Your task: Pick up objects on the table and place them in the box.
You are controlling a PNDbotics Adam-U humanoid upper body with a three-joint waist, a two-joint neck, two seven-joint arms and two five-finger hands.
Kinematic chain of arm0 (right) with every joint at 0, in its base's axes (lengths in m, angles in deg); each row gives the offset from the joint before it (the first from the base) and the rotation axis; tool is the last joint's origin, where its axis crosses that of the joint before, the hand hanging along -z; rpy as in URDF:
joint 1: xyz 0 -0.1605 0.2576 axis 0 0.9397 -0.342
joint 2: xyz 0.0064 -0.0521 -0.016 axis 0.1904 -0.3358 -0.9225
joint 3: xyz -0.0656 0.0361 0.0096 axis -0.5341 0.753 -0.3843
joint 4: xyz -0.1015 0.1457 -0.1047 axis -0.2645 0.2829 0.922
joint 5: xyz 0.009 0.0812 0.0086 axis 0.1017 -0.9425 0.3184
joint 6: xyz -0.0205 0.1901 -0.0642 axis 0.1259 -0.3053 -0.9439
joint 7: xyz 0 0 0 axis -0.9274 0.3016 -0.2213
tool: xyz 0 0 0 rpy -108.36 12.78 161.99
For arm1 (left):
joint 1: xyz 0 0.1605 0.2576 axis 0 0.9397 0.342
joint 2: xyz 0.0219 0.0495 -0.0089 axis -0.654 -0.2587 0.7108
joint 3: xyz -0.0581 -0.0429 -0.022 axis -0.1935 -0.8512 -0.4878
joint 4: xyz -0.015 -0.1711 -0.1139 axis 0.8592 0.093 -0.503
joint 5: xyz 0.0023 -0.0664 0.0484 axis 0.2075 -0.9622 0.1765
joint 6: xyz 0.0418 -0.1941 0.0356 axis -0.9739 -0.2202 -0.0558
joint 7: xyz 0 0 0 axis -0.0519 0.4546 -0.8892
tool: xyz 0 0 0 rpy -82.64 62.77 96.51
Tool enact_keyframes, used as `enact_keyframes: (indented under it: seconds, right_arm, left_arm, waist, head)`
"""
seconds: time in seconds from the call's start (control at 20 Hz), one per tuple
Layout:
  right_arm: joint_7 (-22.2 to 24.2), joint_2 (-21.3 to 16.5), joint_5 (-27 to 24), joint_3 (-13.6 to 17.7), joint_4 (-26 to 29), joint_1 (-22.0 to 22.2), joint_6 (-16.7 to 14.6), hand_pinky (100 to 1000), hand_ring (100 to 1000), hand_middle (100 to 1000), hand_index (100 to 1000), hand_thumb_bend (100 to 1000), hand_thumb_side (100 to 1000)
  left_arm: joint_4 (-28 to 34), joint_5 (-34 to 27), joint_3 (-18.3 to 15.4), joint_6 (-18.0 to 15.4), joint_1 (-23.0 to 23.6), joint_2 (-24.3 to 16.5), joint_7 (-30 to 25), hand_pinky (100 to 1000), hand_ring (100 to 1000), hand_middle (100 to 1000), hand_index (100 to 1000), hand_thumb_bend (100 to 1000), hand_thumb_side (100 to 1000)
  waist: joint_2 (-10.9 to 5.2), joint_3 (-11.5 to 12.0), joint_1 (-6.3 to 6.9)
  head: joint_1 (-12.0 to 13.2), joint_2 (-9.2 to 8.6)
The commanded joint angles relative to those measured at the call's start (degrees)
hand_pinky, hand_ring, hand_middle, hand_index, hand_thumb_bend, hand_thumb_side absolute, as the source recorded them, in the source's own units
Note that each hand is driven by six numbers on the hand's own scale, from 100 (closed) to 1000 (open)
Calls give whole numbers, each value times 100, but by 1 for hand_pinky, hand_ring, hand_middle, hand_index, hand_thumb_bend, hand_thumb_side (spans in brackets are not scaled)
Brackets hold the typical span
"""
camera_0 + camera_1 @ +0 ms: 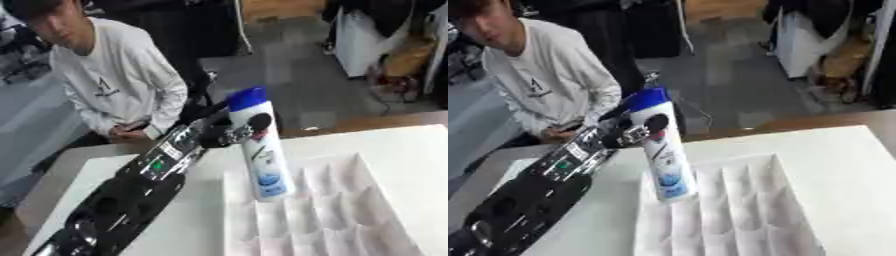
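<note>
A tall white bottle [265, 150] with a blue cap [246, 98] and a blue label is held upright, slightly tilted, its base in the air above the left part of the white divided box [350, 215]. My left hand [234, 131] reaches in from the lower left and is shut on the bottle's upper part, a dark fingertip [260, 121] showing across its front. My right hand shows in neither view.
The box lies on a white table [411, 145] and is split into several rows of narrow compartments. My left arm [131, 195] crosses the table's left side. A person in a white top sits beyond the far left edge.
</note>
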Motion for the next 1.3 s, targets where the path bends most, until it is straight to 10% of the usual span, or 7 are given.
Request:
enact_keyframes:
  seconds: [0.05, 0.5, 0.55, 0.7, 0.75, 0.9, 1.3]
  right_arm:
    - [32, -56, -34, 5, 88, -140, 13, 403, 511, 540, 651, 247, 899]
    - [95, -23, -78, -24, 88, -207, 34, 404, 512, 540, 651, 245, 897]
    - [104, -21, -81, -26, 88, -213, 35, 404, 512, 540, 651, 244, 897]
    - [117, -21, -89, -24, 88, -221, 40, 404, 512, 540, 651, 243, 896]
    - [121, -24, -90, -25, 88, -222, 41, 404, 512, 540, 651, 243, 896]
    - [128, -28, -92, -24, 88, -222, 42, 405, 513, 540, 651, 242, 895]
    - [134, -38, -91, -23, 88, -213, 41, 405, 513, 540, 652, 241, 895]
  left_arm:
    - [-45, 9, -29, -393, -184, 14, -240, 100, 100, 100, 354, 100, 729]
    - [-212, 173, -34, -564, -212, 146, -145, 100, 100, 132, 391, 100, 783]
    - [-222, 159, -40, -589, -212, 150, -102, 100, 100, 265, 494, 100, 817]
    - [-255, 160, -15, -580, -208, 140, -20, 338, 127, 523, 677, 116, 897]
    - [-255, 202, -1, -562, -207, 133, -39, 513, 363, 695, 770, 317, 901]
    - [-240, 334, 7, -539, -186, 125, -169, 788, 608, 887, 856, 554, 899]
    - [-244, 317, -38, -599, -175, 105, -448, 889, 721, 963, 920, 713, 874]
  waist:
    - [-152, -21, -19]
    - [-153, -79, 36]
    - [-155, -82, 42]
    - [-160, -85, 52]
    - [-161, -83, 55]
    - [-165, -79, 60]
    - [-167, -65, 58]
  head:
    - [41, -37]
    - [8, -45]
    - [-2, -38]
    - [-24, -29]
    - [-32, -24]
    - [-43, -24]
    - [-66, -27]
